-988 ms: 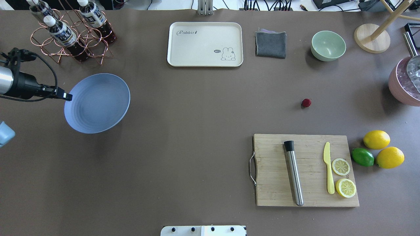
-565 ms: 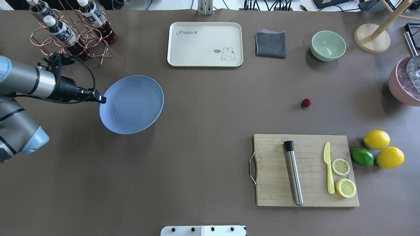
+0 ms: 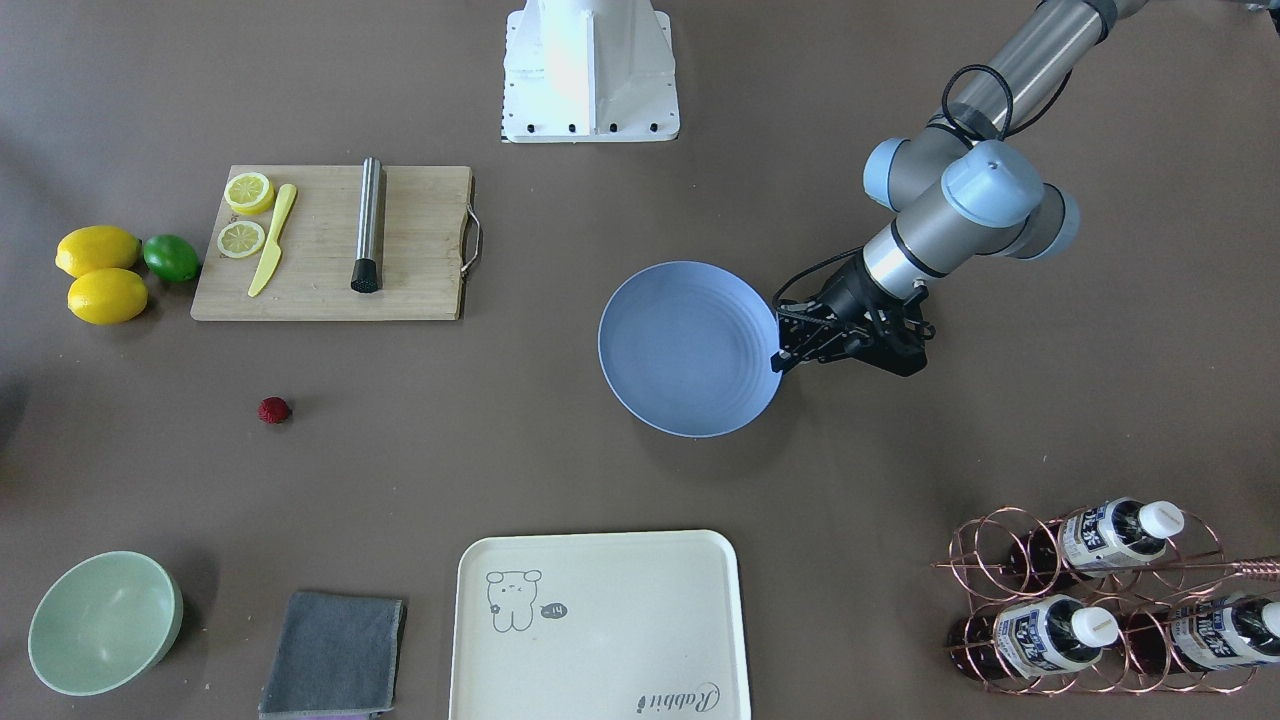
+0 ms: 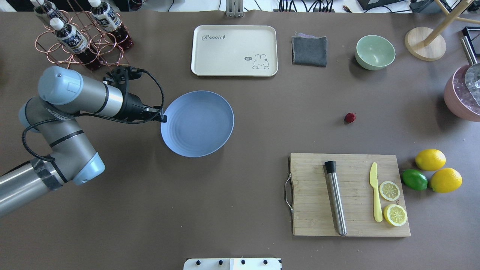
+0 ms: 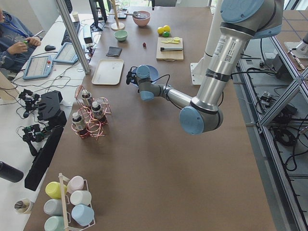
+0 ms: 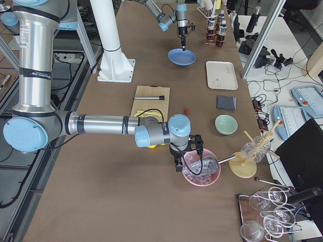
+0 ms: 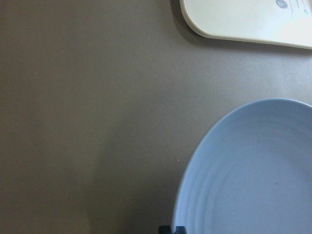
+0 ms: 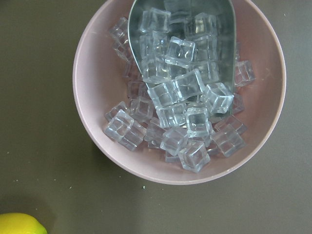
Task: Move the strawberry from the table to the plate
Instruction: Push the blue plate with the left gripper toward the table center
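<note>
Table: wide brown-grey top that carries everything in the scene.
Strawberry: small dark-red berry lying alone on the bare table, right of centre. It sits between the wooden cutting board on its near side and the pale-green bowl on its far side, touching neither.
Plate: round, light blue, faintly ringed inside. It is left of centre and well apart from the strawberry, and its shadow falls on the table along its near edge.
Left tool: clamped narrow on the plate's left rim, with the arm reaching in from the left.
Right tool: hangs over a pink bowl at the table's right end. Only the side camera shows it, so I cannot tell whether it is wide or narrow.
Pink bowl: filled with clear ice cubes, with a metal scoop lying in them.
Cutting board: holds a steel rod, a yellow knife and two lemon slices. Two lemons and a lime lie just to its right.
Far side: cream tray, grey cloth, and a copper rack of bottles at the far left.
</note>
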You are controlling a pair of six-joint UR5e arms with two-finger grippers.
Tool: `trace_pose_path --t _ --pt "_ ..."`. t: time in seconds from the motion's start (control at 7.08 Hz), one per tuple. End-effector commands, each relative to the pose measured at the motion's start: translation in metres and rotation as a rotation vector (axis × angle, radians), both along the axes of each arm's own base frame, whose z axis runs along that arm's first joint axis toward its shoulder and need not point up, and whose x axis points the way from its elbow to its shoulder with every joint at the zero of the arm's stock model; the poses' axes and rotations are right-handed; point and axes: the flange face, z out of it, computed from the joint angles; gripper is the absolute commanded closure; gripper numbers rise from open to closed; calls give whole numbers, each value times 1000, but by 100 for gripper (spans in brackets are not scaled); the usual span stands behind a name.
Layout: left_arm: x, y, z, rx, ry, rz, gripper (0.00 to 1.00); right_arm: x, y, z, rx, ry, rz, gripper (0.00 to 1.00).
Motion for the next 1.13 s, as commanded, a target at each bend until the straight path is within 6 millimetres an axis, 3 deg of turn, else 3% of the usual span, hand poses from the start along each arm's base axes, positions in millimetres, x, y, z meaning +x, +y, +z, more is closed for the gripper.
trace_pose_path --t 0.0,0.56,0.99 --pt "54 19 -41 -3 -15 -18 100 0 0 0 0 -2 -2 0" --pt "67 18 -52 -9 -51 -44 100 0 0 1 -1 -4 -2 0" --pt "84 32 -57 16 -55 -58 100 0 0 2 -3 -3 -2 0"
